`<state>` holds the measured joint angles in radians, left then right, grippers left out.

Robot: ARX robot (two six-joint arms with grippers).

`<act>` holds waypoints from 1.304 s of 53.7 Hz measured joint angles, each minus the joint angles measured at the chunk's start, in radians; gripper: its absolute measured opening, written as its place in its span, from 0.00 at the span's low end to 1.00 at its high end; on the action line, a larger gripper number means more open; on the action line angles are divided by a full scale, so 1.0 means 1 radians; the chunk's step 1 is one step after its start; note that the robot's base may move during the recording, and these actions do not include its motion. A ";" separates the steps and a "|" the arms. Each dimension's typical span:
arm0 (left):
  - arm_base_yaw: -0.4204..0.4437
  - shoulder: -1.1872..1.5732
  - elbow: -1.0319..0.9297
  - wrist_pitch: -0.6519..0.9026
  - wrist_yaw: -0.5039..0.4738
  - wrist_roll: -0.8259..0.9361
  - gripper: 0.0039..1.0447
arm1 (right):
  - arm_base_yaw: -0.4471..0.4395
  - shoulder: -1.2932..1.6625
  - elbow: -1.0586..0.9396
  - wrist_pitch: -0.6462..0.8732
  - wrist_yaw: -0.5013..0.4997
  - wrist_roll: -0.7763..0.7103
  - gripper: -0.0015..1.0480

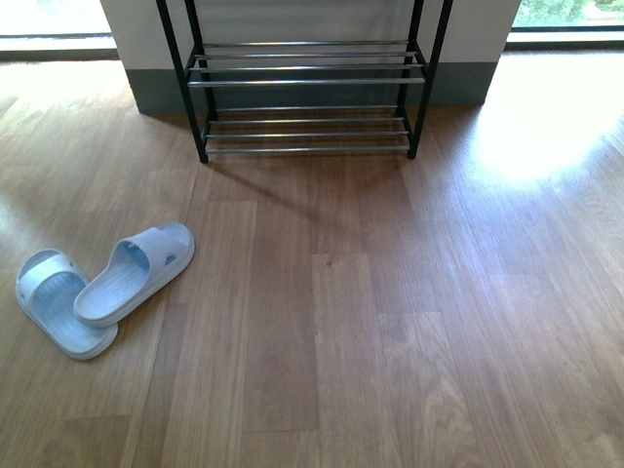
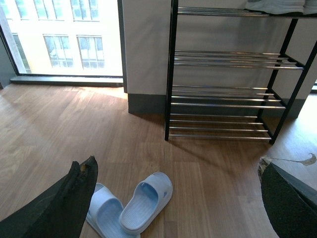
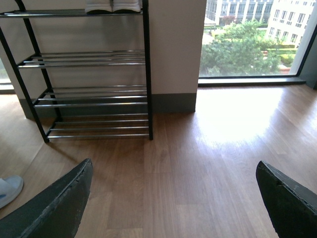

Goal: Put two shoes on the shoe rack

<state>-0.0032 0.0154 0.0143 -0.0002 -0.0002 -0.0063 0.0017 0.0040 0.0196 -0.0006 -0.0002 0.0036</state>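
Observation:
Two pale blue slides lie on the wood floor at the front left, one (image 1: 136, 271) resting partly across the other (image 1: 58, 304). They also show in the left wrist view (image 2: 146, 202), between my open left gripper's (image 2: 178, 198) fingers, well below it. The shoe rack (image 1: 307, 83) stands against the wall at the back, its lower shelves bare. In the right wrist view the white soles of the grey sneakers (image 3: 113, 6) sit on the rack's top shelf (image 3: 74, 13). My right gripper (image 3: 173, 198) is open over bare floor. One slide's tip (image 3: 9, 189) shows at that view's edge.
A grey-based wall pillar (image 1: 146, 93) stands behind the rack. Floor-level windows (image 3: 247, 44) flank it on both sides. A bright sun patch (image 1: 546, 127) lies on the floor at the right.

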 joint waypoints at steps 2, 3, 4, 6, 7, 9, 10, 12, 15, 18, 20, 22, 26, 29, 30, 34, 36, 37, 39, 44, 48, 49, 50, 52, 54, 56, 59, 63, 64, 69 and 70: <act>0.000 0.000 0.000 0.000 0.000 0.000 0.91 | 0.000 0.000 0.000 0.000 0.000 0.000 0.91; 0.000 0.000 0.000 0.000 0.000 0.000 0.91 | 0.000 0.000 0.000 0.000 0.000 0.000 0.91; 0.000 0.000 0.000 0.000 0.000 0.000 0.91 | 0.000 0.000 0.000 0.000 0.000 0.000 0.91; 0.000 0.000 0.000 0.000 0.000 0.000 0.91 | 0.000 0.000 0.000 0.000 0.000 0.000 0.91; 0.000 0.000 0.000 0.000 0.000 0.000 0.91 | 0.000 0.000 0.000 0.000 0.000 0.000 0.91; 0.000 0.000 0.000 0.000 0.000 0.000 0.91 | 0.000 0.000 0.000 0.000 0.000 0.000 0.91; 0.000 0.000 0.000 0.000 0.000 0.000 0.91 | 0.000 0.000 0.000 0.000 0.000 0.000 0.91; 0.000 0.000 0.000 0.000 0.000 0.000 0.91 | 0.000 0.000 0.000 0.000 0.000 0.000 0.91; 0.000 0.000 0.000 0.000 0.000 0.000 0.91 | 0.000 0.000 0.000 0.000 0.000 0.000 0.91; 0.000 0.000 0.000 0.000 0.000 0.000 0.91 | 0.000 0.000 0.000 0.000 0.001 0.000 0.91; 0.000 0.000 0.000 0.000 0.001 0.000 0.91 | 0.000 0.000 0.000 0.000 0.004 0.000 0.91; 0.000 0.000 0.000 0.000 0.001 0.000 0.91 | 0.000 0.000 0.000 0.000 0.003 0.000 0.91; 0.000 0.000 0.000 0.000 0.000 0.000 0.91 | 0.000 0.000 0.000 0.000 0.002 0.000 0.91; 0.000 0.000 0.000 0.000 -0.002 0.000 0.91 | 0.000 0.000 0.000 0.000 -0.001 0.000 0.91; 0.000 0.000 0.000 0.000 -0.002 0.000 0.91 | 0.000 0.000 0.000 0.000 -0.001 0.000 0.91; 0.000 0.000 0.000 0.000 -0.002 0.000 0.91 | 0.000 0.000 0.000 0.000 -0.001 0.000 0.91; 0.000 0.000 0.000 0.000 -0.001 0.000 0.91 | 0.000 0.000 0.000 0.000 0.000 0.000 0.91; 0.000 0.000 0.000 0.000 -0.001 0.000 0.91 | 0.000 0.000 0.000 0.000 0.001 0.000 0.91; 0.000 0.000 0.000 0.000 -0.001 0.000 0.91 | 0.000 0.000 0.000 0.000 0.000 0.000 0.91; 0.000 0.000 0.000 0.000 -0.001 0.000 0.91 | 0.000 0.001 0.000 0.000 -0.001 0.000 0.91; 0.000 0.000 0.000 0.000 -0.001 0.000 0.91 | 0.000 0.000 0.000 0.000 0.000 0.000 0.91; 0.000 0.000 0.000 0.000 -0.001 0.000 0.91 | 0.000 0.000 0.000 0.000 0.000 0.000 0.91; 0.000 0.000 0.000 0.000 -0.001 0.000 0.91 | 0.000 0.000 0.000 0.000 0.000 0.000 0.91; 0.000 0.000 0.000 0.000 -0.001 0.000 0.91 | 0.000 0.000 0.000 0.000 0.000 0.000 0.91; 0.000 0.000 0.000 0.000 0.000 0.000 0.91 | 0.000 0.000 0.000 0.000 0.000 0.000 0.91; 0.000 0.000 0.000 0.000 0.000 0.000 0.91 | 0.000 0.000 0.000 0.000 0.000 0.000 0.91; 0.000 0.000 0.000 0.000 0.000 0.000 0.91 | 0.000 0.000 0.000 0.000 0.000 0.000 0.91; 0.000 0.000 0.000 0.000 0.000 0.000 0.91 | 0.000 0.000 0.000 0.000 0.003 0.000 0.91; 0.000 0.000 0.000 0.000 0.001 0.000 0.91 | 0.000 0.000 0.000 0.000 0.003 0.000 0.91; 0.000 0.000 0.000 0.000 0.000 0.000 0.91 | 0.000 0.000 0.000 0.000 0.002 0.000 0.91; 0.000 0.000 0.000 0.000 0.000 0.000 0.91 | 0.000 0.000 0.000 0.000 0.002 0.000 0.91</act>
<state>-0.0032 0.0154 0.0143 -0.0002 0.0002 -0.0063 0.0017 0.0040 0.0196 -0.0006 0.0021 0.0036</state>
